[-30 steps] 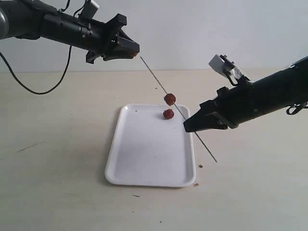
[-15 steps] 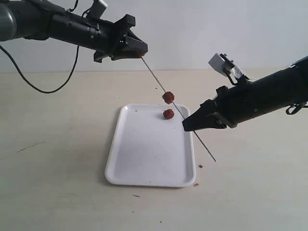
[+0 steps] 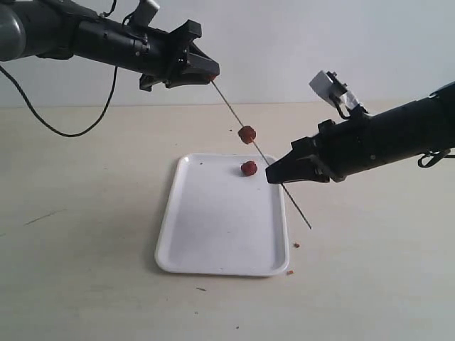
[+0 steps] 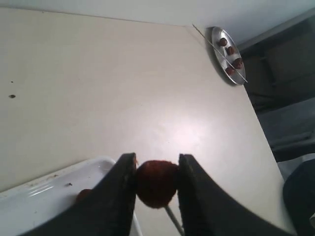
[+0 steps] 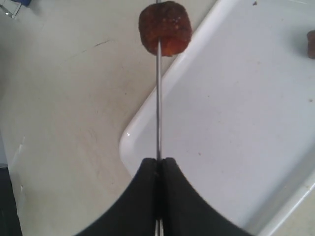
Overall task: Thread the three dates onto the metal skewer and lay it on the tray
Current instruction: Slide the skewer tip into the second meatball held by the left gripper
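Observation:
My right gripper [image 3: 272, 173] [image 5: 158, 161] is shut on the metal skewer [image 3: 274, 172] [image 5: 158, 98], which slants up to the left above the tray [image 3: 213, 234] [image 5: 236, 113]. One date [image 3: 247, 134] [image 5: 165, 27] sits threaded partway up the rod. My left gripper [image 3: 211, 74] [image 4: 156, 172] is shut on a second date [image 4: 156, 183] at the skewer's upper tip; the rod [image 4: 173, 221] pokes out beneath it. The third date [image 3: 249, 168] [image 5: 311, 44] [image 4: 83, 195] lies loose on the tray's far end.
A small metal plate [image 4: 227, 48] with several dates and another skewer stands far off on the table in the left wrist view. Reddish crumbs [image 3: 291, 270] lie on the table by the tray's near right corner. A black cable [image 3: 50, 131] hangs at the left.
The right gripper has lifted slightly and shifted left, raising the skewer and the threaded date. The left gripper stays at the skewer's upper tip with its date.

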`<state>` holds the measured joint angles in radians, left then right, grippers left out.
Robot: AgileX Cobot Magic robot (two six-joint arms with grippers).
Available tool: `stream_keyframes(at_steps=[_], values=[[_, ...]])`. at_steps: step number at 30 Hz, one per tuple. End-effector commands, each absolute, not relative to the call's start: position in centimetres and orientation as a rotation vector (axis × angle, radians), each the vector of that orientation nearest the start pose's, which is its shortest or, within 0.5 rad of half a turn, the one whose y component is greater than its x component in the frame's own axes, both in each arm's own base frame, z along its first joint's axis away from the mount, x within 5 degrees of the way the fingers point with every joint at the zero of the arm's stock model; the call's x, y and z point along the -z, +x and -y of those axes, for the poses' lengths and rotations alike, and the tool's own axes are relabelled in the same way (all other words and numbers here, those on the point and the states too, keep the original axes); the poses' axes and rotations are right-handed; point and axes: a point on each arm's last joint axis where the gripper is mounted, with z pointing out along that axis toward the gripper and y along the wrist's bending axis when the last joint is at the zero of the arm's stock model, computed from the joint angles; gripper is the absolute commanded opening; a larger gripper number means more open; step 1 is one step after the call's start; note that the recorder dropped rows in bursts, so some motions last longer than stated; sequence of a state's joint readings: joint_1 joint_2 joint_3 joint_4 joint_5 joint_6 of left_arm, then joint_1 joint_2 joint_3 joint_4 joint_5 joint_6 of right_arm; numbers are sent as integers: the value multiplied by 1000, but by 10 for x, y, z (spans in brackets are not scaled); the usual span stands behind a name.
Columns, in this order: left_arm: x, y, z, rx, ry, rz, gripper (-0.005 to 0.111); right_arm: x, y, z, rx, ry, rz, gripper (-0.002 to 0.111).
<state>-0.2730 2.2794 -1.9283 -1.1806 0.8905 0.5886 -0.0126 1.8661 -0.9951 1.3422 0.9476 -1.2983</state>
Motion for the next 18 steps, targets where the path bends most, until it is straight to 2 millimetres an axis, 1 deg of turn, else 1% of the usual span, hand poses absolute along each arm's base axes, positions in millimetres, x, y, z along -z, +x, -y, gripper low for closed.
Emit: stream_keyframes(at_steps=[1,7,11,13,15,18], values=[[-229,474,202,1256,275,-2286,31,-171,340,-68,-1134,-385,-2361,0],[-229,474,202,1254,263,-2286,30,-173,342,-68,-1149,-328,-2349,0],[-229,477,201,1239,221,-2278,26,-173,342,-68,-1176,-263,-2366,0],[-230,478,201,1235,201,-2272,27,-173,342,-69,-1189,-238,-2374,0],[-230,479,201,1243,187,-2264,27,-173,342,-73,-1198,-232,-2382,0],[-231,479,201,1249,179,-2256,27,-172,340,-84,-1218,-244,-2384,0]])
